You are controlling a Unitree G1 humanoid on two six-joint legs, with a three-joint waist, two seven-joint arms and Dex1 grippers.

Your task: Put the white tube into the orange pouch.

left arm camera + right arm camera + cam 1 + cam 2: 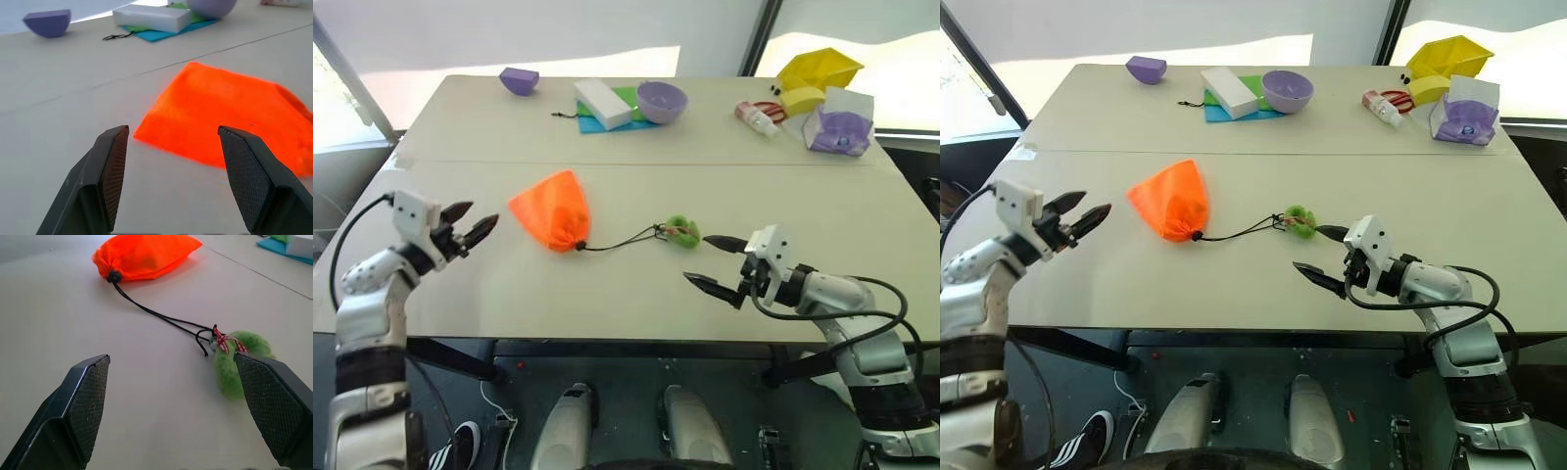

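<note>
The orange pouch (551,209) lies flat on the beige table (607,284), left of centre, its neck drawn shut. A dark cord runs from the neck to a fuzzy green pom-pom (682,231). The white tube lies at the back right of the table. My left gripper (481,214) hovers open just left of the pouch (225,117), nothing between its fingers. My right gripper (695,258) is open near the table's front edge, right beside the pom-pom (234,362) and apart from it, pointing along the cord toward the pouch (144,254).
At the back of the table stand a purple half-bowl (519,79), a white rectangular block (602,103) on blue and green cloth, and a purple bowl (662,101). Back right hold the small white tube with red parts (759,116), a yellow container (818,70) and a purple-white pack (840,125).
</note>
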